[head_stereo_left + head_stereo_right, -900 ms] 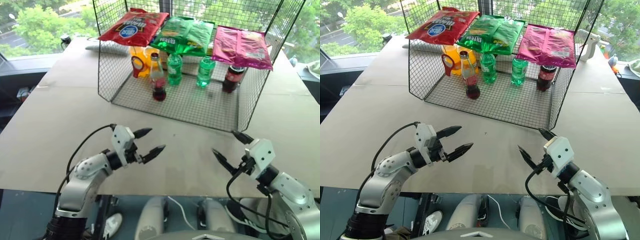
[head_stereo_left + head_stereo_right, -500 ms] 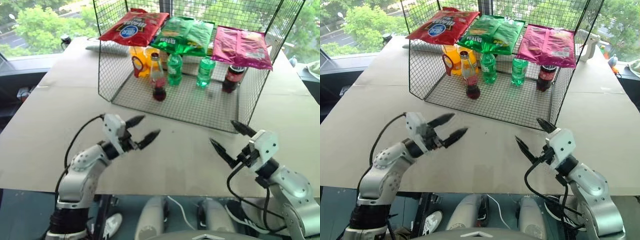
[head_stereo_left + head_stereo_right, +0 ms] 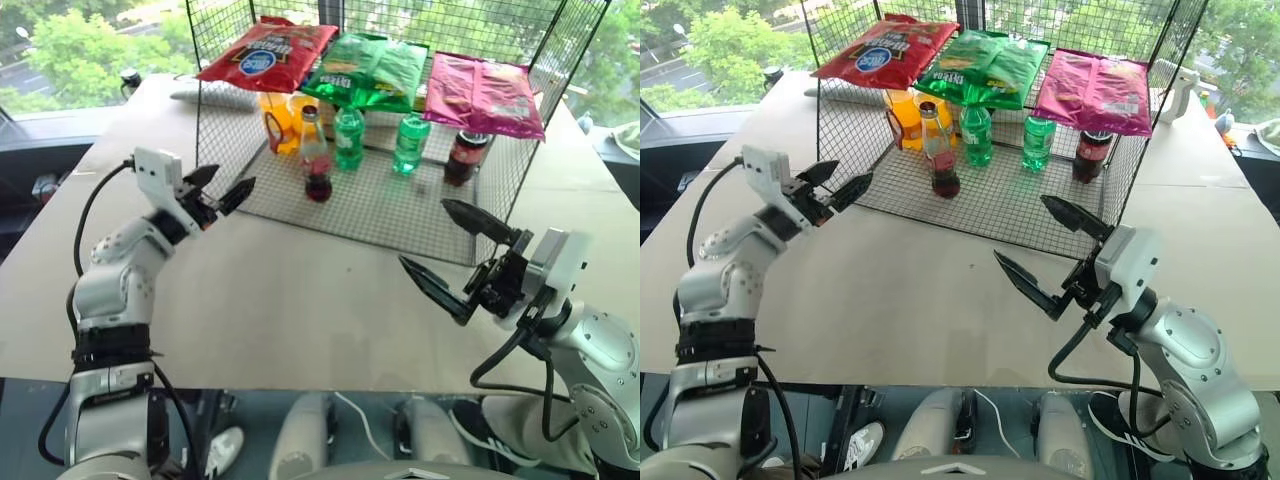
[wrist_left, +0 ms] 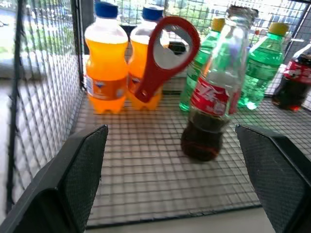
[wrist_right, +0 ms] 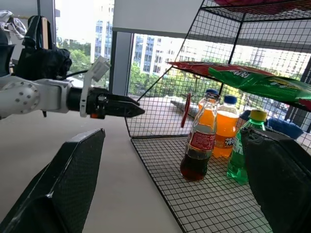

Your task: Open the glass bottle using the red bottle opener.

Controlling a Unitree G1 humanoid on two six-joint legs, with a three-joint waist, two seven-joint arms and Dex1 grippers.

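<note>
The glass bottle stands upright on the wire shelf's mesh floor, near its front-left corner, cap on, long axis vertical. Just beside it, toward the robot's left & a bit further back, the red bottle opener hangs ring-up w/ its handle down, in front of two orange soda bottles. Green bottles stand behind the glass one.

Left gripper hovers empty, jaws spread, at the shelf's left front corner, pointing toward the opener. It is clearly the nearer arm (opener lies ahead of it & inward, past the mesh edge). Right gripper, also wide apart & holding nothing, sits further out over the table, facing the bottle from the open front. Likely split: left takes opener, right steadies bottle.
</note>
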